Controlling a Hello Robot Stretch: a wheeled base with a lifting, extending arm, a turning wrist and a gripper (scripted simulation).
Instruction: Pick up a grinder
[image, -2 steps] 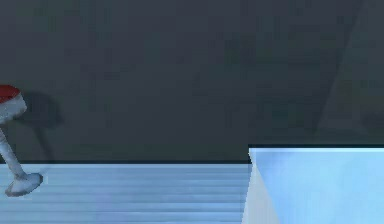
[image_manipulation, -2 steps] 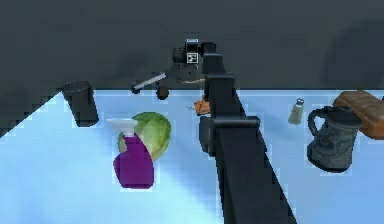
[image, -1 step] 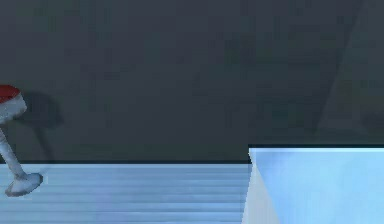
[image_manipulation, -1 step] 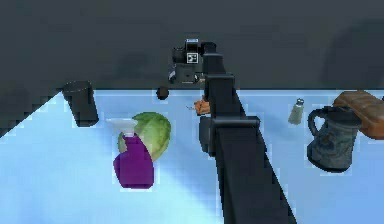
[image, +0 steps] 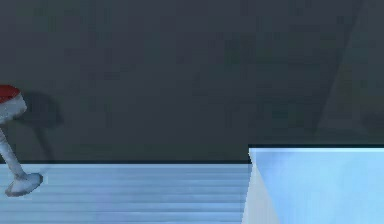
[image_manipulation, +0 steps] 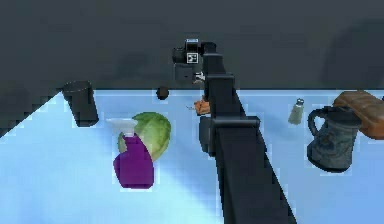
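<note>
Gripper (image_manipulation: 178, 60) sat at the far end of the arm (image_manipulation: 235, 150), seen in the arm side view against the dark wall (image_manipulation: 300, 40) past the table's back edge. Its fingers were lost in that dark ground, so whether it held anything could not be told, nor how the fingers stood. Two white marker squares (image_manipulation: 187, 65) sat on the gripper itself. The arm ran as a dark square bar from the bottom edge up and slightly leftward across the pale table (image_manipulation: 60, 185), reaching out over the whole tabletop. A small orange thing (image_manipulation: 204, 105) lay just beside the bar on its left, and a small dark ball (image_manipulation: 163, 93) lay near the back edge, left of the gripper. Farther left were a green lettuce-like head (image_manipulation: 155, 130), a purple spray bottle (image_manipulation: 131, 162) touching it in front, and a dark cylinder (image_manipulation: 80, 102) near the table's far left corner. Right of the arm, well apart from the gripper, a small pale upright shaker (image_manipulation: 297, 110) stood near the back edge: the one thing shaped like a grinder. Beside it were a grey jug (image_manipulation: 335, 138) and a brown thing (image_manipulation: 362, 105) behind it. The forward view gave other ground: striped pale floor (image: 130, 190), a red-seated stool (image: 8, 96) at the left edge, and a table corner (image: 320, 185) at lower right.
</note>
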